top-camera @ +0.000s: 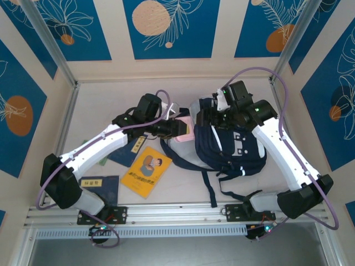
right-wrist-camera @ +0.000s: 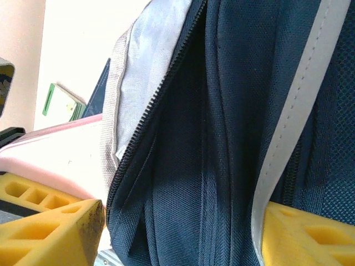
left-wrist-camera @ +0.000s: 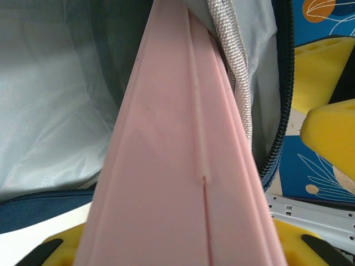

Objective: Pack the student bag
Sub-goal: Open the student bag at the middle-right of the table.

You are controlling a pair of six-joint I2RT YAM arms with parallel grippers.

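Observation:
The student bag (top-camera: 228, 145), dark navy with light grey patches, lies right of centre with its top opening facing left. My left gripper (top-camera: 176, 128) is shut on a flat pink case (top-camera: 185, 132), whose far end sits in the bag's mouth. In the left wrist view the pink case (left-wrist-camera: 177, 166) runs past the zip (left-wrist-camera: 280, 111) into the grey lining (left-wrist-camera: 50, 94). My right gripper (top-camera: 213, 117) is at the bag's top edge. Its yellow fingers (right-wrist-camera: 61, 227) stand wide apart, with the bag's navy fabric (right-wrist-camera: 222, 138) between them.
A yellow picture book (top-camera: 146, 170) lies left of the bag's straps (top-camera: 208, 185). Two navy booklets with yellow labels (top-camera: 102, 187) (top-camera: 131, 149) and a green item (top-camera: 104, 160) lie under the left arm. Metal frame rails (top-camera: 66, 119) edge the table.

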